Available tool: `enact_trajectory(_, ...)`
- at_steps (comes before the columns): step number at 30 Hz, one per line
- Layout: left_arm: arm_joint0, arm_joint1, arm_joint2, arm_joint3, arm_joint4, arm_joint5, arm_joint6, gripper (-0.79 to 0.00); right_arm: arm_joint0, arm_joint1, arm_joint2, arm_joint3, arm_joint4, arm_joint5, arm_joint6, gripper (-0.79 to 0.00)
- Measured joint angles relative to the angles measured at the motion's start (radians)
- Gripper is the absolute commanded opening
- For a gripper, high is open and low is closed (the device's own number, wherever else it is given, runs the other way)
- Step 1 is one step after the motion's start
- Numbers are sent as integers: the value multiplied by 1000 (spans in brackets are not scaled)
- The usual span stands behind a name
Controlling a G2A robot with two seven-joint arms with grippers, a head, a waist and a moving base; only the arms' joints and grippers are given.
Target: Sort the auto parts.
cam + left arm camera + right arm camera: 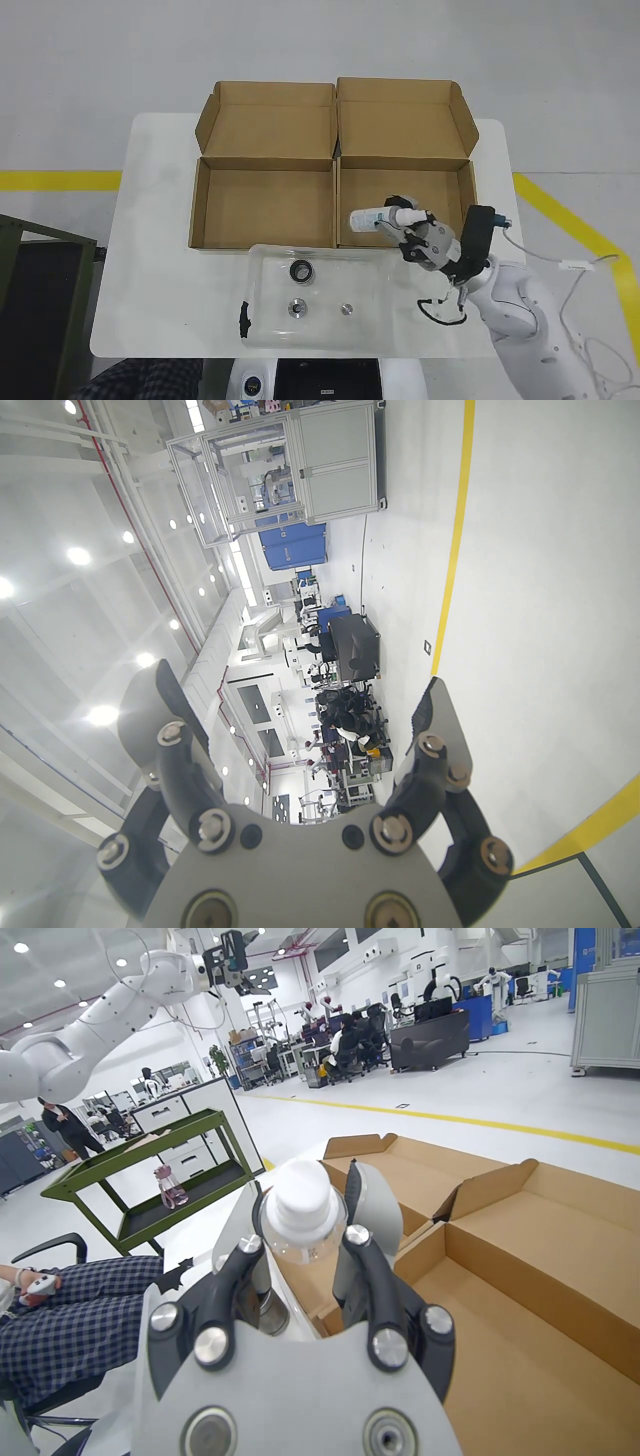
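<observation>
My right gripper [397, 219] is shut on a small clear bottle with a white cap [368, 217], held sideways above the front of the right cardboard box [440, 190]. In the right wrist view the bottle [302, 1223] sits between both fingers [367, 1208], cap pointing toward the camera. A clear tray [255, 290] at the table's front holds a black ring [302, 270] and two small metal parts [297, 308]. My left gripper [300, 687] is open with nothing between its fingers and faces out into the room; the right wrist view shows it raised high [245, 978].
An open cardboard box [262, 205] stands to the left of the right one, both with lids folded back. A black clip [243, 320] sits on the tray's left rim. A green cart [150, 1163] stands off the table's left side.
</observation>
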Motion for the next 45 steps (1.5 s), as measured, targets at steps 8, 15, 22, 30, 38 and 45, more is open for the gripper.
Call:
enact_trajectory(8,0,0,0,0,0,0,0,0,35,-3,-10,4,-105,102,57,-785)
enact_trajectory(15,0,0,0,0,0,0,0,0,107,-6,-35,44,-143,158,162,-785)
enact_trajectory(22,0,0,0,0,0,0,0,0,227,-19,-121,122,-197,194,256,-785)
enact_trajectory(30,0,0,0,0,0,0,0,0,355,-40,-224,233,-271,252,337,-785)
enact_trajectory(38,0,0,0,0,0,0,0,0,449,-60,-293,352,-289,278,371,-628)
enact_trajectory(45,0,0,0,0,0,0,0,0,485,-72,-327,402,-303,294,379,0)
